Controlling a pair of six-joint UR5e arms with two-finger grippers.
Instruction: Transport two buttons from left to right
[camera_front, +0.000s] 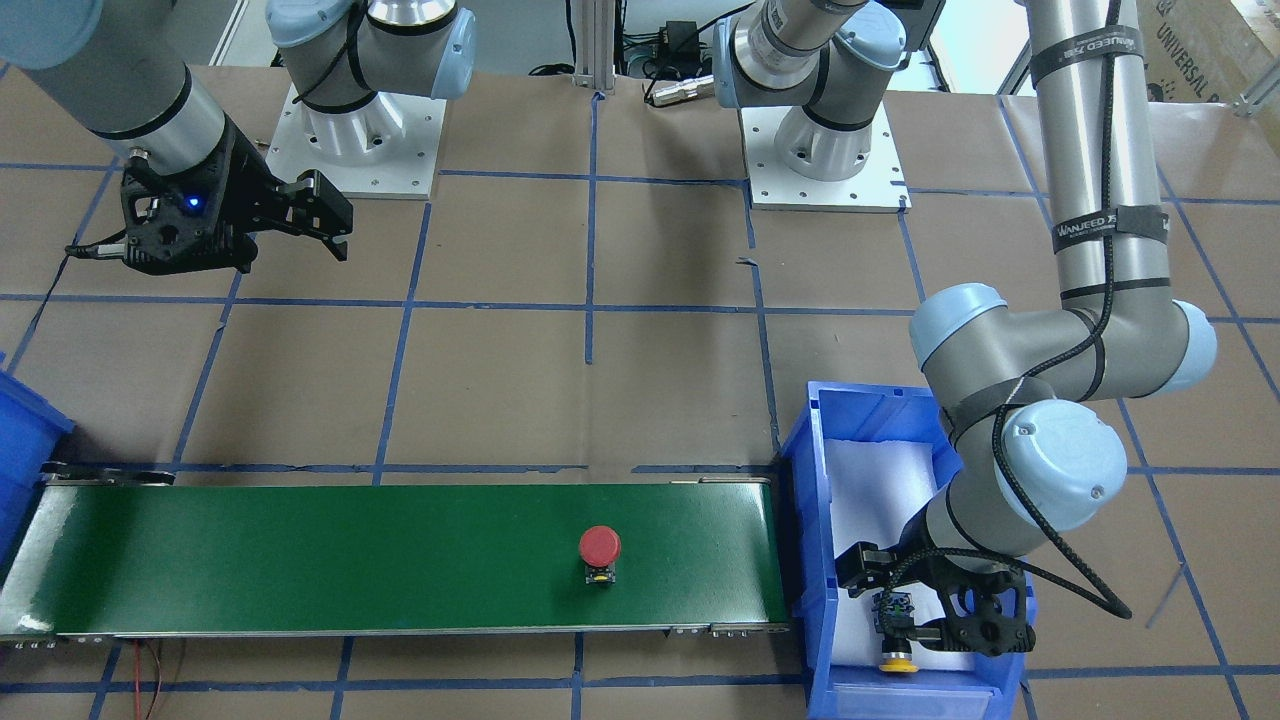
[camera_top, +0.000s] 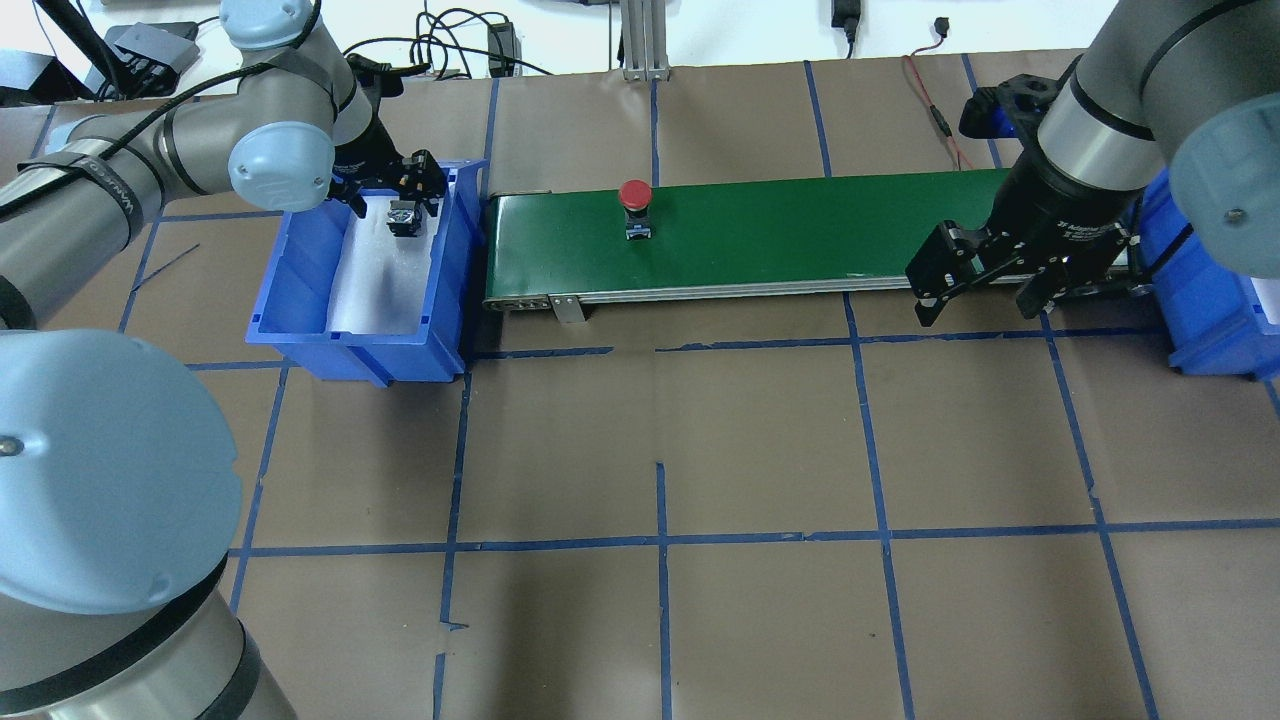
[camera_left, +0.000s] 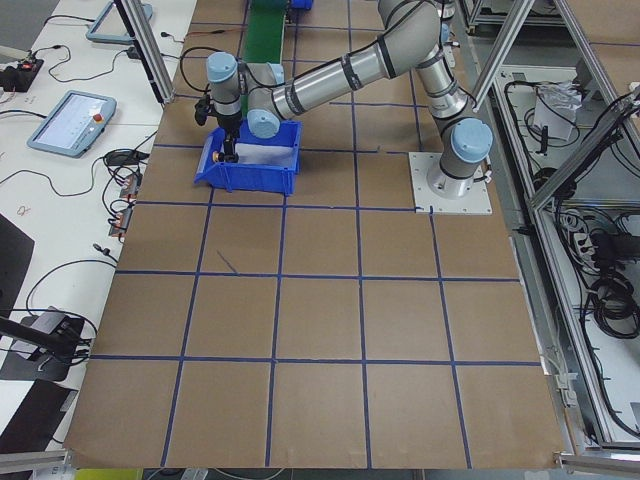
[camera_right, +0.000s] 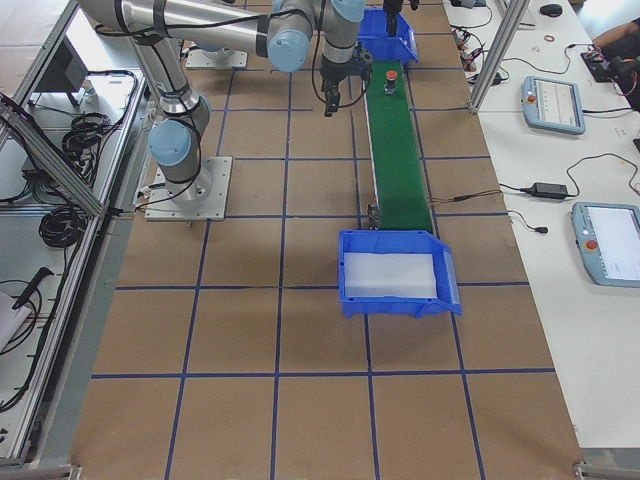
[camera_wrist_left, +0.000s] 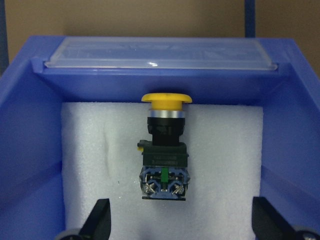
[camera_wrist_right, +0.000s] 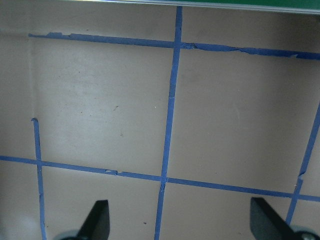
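The yellow-capped button (camera_wrist_left: 165, 150) lies on its side on white foam in the left blue bin (camera_top: 300, 340), cap toward the bin's end wall; it also shows in the front view (camera_front: 897, 645). My left gripper (camera_wrist_left: 182, 220) is open just above it inside the bin, fingers (camera_wrist_left: 100, 217) on either side and not touching; the overhead view (camera_top: 405, 195) shows it too. The red-capped button (camera_top: 634, 205) stands upright on the green conveyor belt (camera_top: 780, 230), toward its left end. My right gripper (camera_top: 975, 305) is open and empty above the table by the belt's right end.
A second blue bin (camera_top: 1210, 310) with white foam stands at the belt's right end, partly behind my right arm. Brown paper with blue tape lines covers the table (camera_top: 660, 450). Both arm bases stand on white plates (camera_front: 360, 140) behind the belt.
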